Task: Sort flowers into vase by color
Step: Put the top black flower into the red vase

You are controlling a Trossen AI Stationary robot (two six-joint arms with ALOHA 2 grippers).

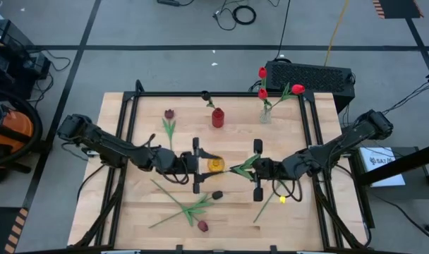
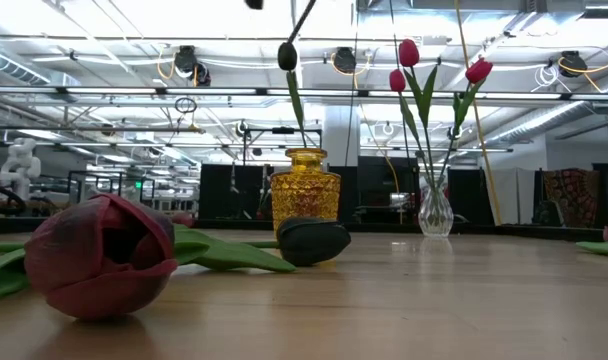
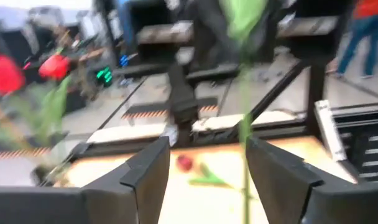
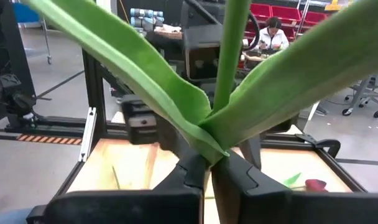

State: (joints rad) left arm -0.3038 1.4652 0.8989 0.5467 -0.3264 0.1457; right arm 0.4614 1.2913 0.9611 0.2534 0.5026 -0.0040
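Lighting: bright, even, from ceiling strip lights (image 2: 544, 115); glare upper frame of low view. Shadows: faint. Blur: left wrist view smeared throughout; nearest tulip head (image 2: 102, 255) soft-focused.

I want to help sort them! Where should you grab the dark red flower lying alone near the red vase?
Grip the flower on its thin bare stem, past the leaf, coming straight down from above with the pincer across it, because it lies flat on the table with nothing touching it.
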